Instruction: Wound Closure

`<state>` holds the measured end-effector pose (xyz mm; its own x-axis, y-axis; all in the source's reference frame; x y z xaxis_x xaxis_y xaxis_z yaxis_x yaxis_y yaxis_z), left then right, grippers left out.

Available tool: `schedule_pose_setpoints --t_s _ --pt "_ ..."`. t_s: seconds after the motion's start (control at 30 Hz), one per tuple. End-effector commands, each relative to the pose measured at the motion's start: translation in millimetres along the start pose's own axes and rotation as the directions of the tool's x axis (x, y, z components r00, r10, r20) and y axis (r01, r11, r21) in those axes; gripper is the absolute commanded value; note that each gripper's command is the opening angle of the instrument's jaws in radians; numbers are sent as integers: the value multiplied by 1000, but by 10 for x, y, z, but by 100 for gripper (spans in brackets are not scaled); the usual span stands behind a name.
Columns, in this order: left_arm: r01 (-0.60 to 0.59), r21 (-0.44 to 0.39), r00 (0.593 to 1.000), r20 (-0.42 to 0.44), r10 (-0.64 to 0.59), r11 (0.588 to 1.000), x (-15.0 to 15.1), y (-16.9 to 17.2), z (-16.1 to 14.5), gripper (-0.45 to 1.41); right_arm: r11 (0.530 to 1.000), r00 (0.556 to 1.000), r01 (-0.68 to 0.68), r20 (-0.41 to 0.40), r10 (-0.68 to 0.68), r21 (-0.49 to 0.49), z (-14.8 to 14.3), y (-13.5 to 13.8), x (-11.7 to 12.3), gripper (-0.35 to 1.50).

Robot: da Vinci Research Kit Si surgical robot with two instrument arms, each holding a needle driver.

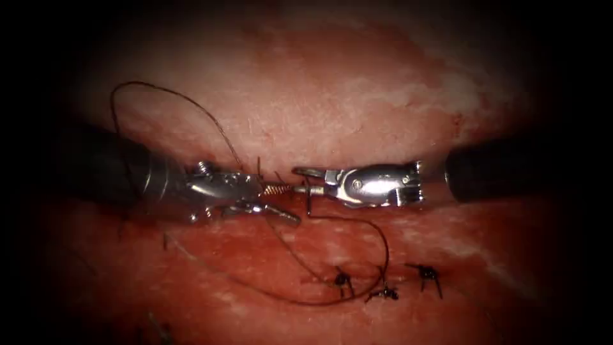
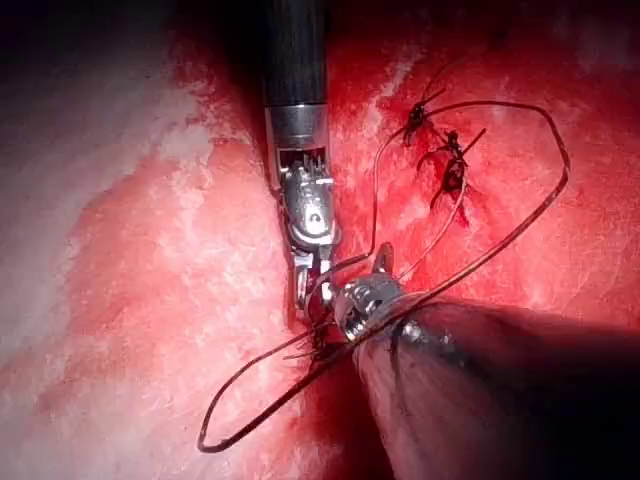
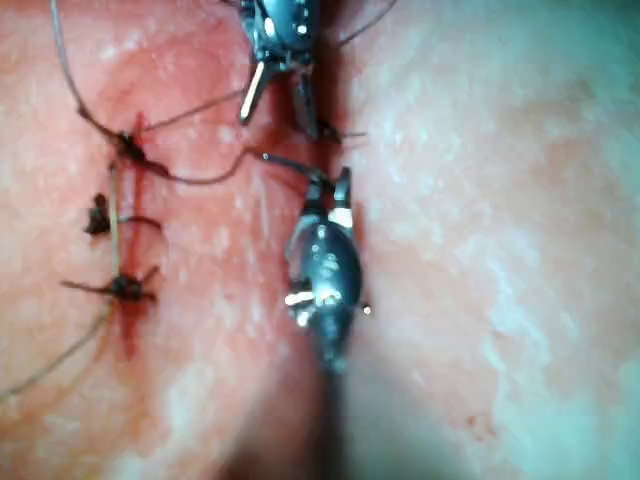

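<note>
Thread (image 1: pixel 377 236): light, limp, fine, slippery with red fluid; best pinched flat across a free stretch, well away from the knots (image 1: pixel 386 292), never yanked. Nearest, three dark knots in a row along the cut (image 3: pixel 132 335), one strand rising from them toward the tools. Farther back, left claw (image 1: pixel 292 204) spread wide, holding nothing. Facing it, almost tip to tip, right claw (image 1: pixel 296 181) parted a little, strand crossing at its lower jaw, seemingly not clamped. Beyond, pale tissue (image 1: pixel 332 96), soft and easily torn. Cannot tell where needle lies. From left wrist view, thread looped round left shaft. From right wrist view, gap between each tool's jaws plainer.
</note>
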<state>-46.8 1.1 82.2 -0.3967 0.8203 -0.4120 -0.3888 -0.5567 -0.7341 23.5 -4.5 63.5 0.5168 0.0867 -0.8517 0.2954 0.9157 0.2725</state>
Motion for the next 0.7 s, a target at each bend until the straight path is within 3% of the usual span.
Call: schedule_pose_setpoints --t_s 0.03,0.23,0.7 --pt "1 -2 1000 2 -1 1000 -6 2 7 44 1000 1000 3 -2 -3 11 11 -8 0 -35" --pt "1 -1 1000 5 -1 1000 -7 2 7 44 999 1000 6 -4 -6 42 17 -11 4 -35" --pt "0 -2 1000 5 0 1000 -7 2 6 44 985 988 -154 22 152 82 26 -15 -10 -35"
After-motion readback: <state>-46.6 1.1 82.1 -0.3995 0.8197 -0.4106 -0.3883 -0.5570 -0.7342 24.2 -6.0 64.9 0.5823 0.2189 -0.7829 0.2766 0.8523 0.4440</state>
